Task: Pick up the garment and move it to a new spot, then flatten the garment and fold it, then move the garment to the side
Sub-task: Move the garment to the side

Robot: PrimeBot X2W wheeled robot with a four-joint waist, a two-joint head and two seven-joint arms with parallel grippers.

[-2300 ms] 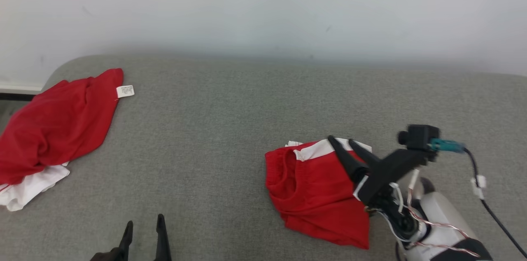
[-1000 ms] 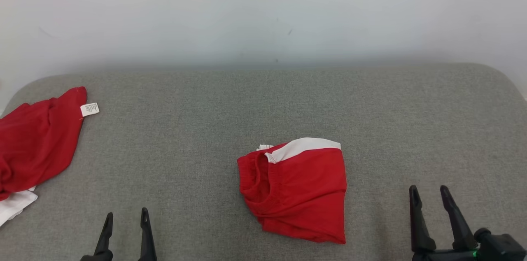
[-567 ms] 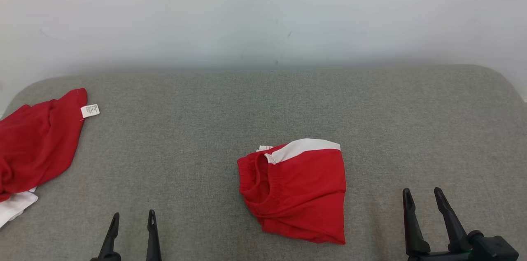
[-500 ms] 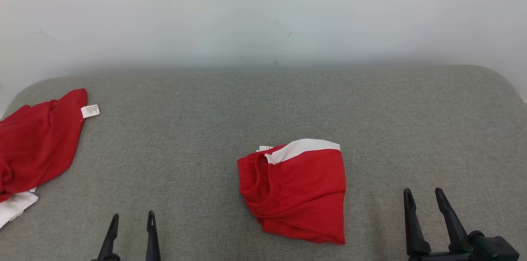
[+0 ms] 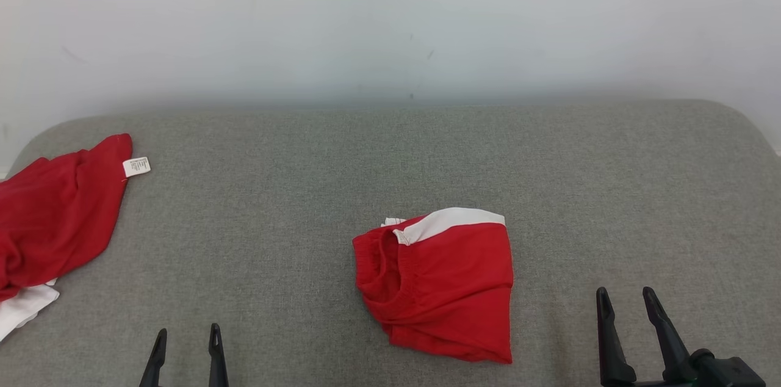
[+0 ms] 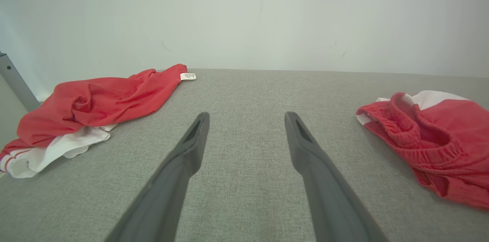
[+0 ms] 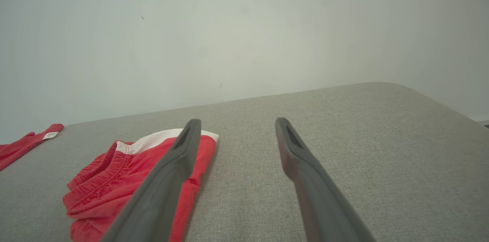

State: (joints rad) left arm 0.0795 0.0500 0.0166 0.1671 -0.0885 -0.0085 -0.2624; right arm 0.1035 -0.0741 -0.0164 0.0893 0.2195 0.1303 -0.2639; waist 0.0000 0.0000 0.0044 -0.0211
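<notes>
A red garment (image 5: 445,289) with a white band lies folded into a compact square at the middle of the grey padded surface (image 5: 305,191). It also shows in the left wrist view as the garment (image 6: 439,139) and in the right wrist view as the garment (image 7: 114,181). My left gripper (image 5: 187,332) is open at the lower left, well apart from it, and its own view shows the left gripper (image 6: 247,116) over bare fabric. My right gripper (image 5: 625,293) is open at the lower right, a short way right of the garment. Nothing lies between the right gripper (image 7: 237,121) fingers.
A second red garment (image 5: 55,222) with a white label (image 5: 136,166) and a white part lies crumpled at the surface's left edge; it shows as the crumpled garment (image 6: 99,100) in the left wrist view. A pale wall stands behind. The surface's corners are rounded.
The right gripper, which rested on the folded garment earlier, has drawn back to the lower right, and the camera has turned. Over the last second both grippers sank slightly in the view; the garment stayed put.
</notes>
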